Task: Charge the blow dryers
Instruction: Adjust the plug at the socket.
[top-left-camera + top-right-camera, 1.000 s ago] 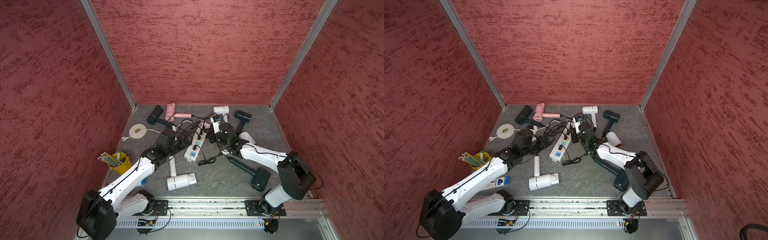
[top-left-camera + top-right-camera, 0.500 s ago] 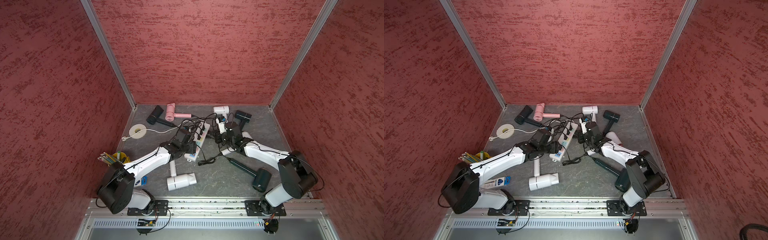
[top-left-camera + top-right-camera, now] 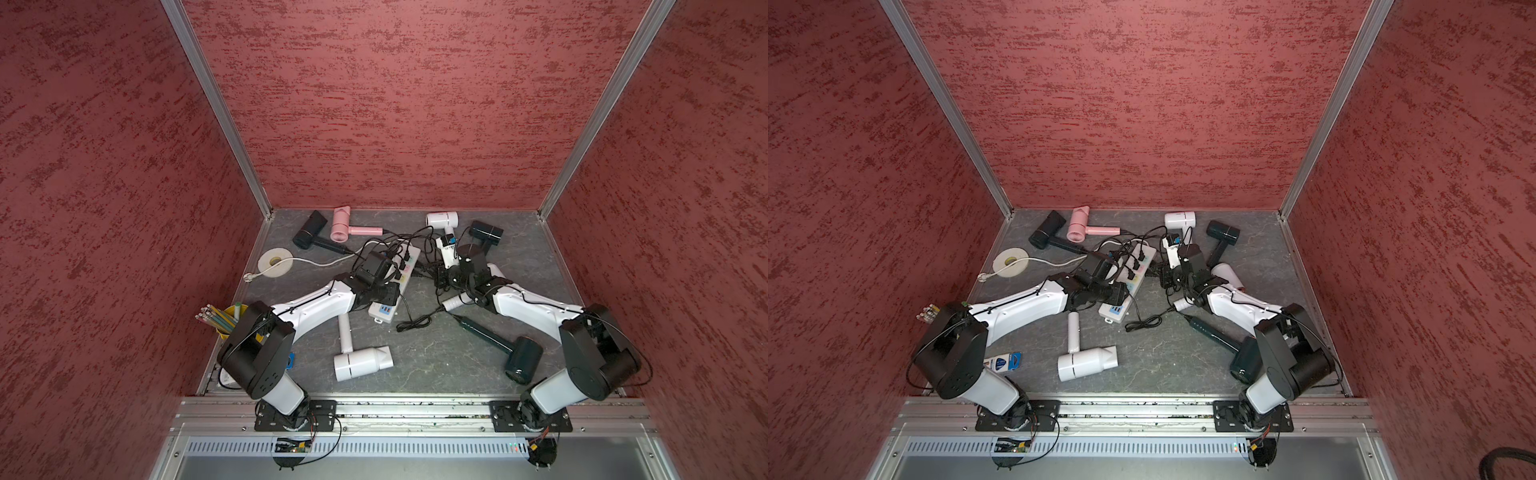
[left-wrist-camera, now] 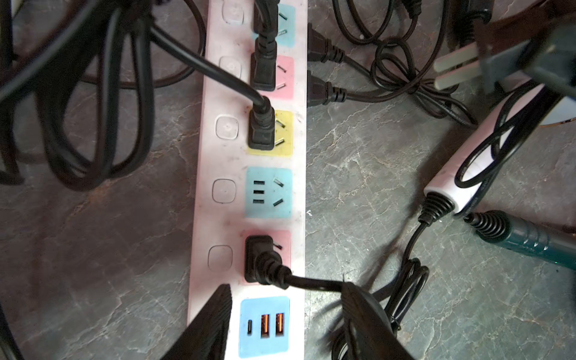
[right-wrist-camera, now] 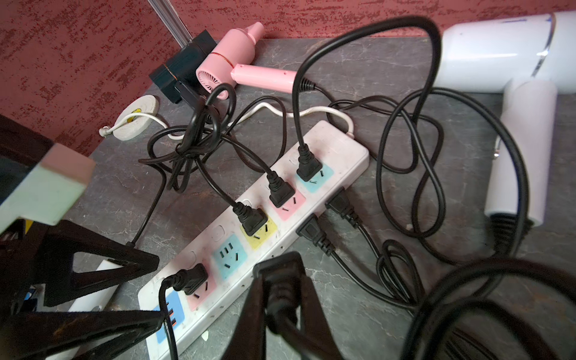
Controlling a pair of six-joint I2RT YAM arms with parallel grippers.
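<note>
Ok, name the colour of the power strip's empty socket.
Empty socket: light blue, best in left wrist view.

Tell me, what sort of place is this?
Probably a robot test booth: red walls box in a grey table, and a left arm and right arm are mounted on an aluminium rail.

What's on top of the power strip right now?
Four black plugs sit in top sockets of the power strip; one blue socket is empty. The left gripper straddles its USB end. In both top views the left arm hides part of it.
</note>
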